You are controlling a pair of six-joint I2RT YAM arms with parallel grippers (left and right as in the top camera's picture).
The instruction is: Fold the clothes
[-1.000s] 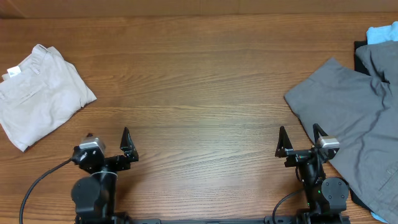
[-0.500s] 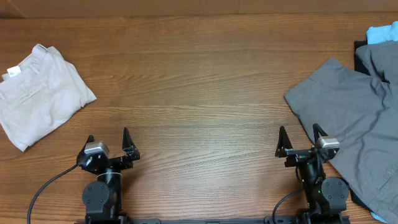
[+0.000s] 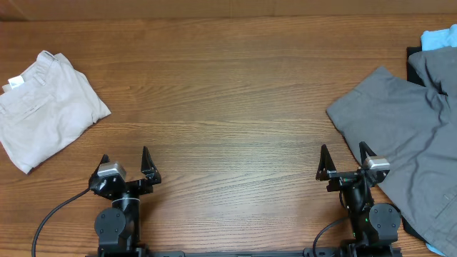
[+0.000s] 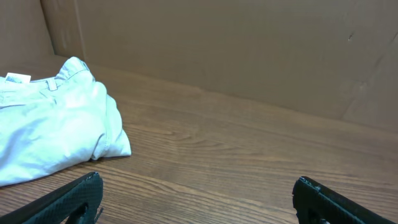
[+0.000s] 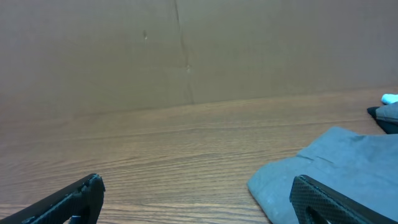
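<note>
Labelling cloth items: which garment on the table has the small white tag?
The cream-beige shorts at the far left, tag at their upper-left corner. The grey garment and light-blue cloth on the right show none.

the brown wooden tabletop [image 3: 228, 93] lies bare across its middle; folded cream cotton shorts [image 3: 44, 107] block the far left, a spread grey garment [image 3: 400, 135] the right.

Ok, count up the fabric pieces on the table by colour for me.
Cream-beige: 1, the shorts
Grey: 1, the grey garment
Light blue: 1, the light-blue cloth
Total: 3, leaving out a dark strip at the grey garment's edge, which I cannot identify.
</note>
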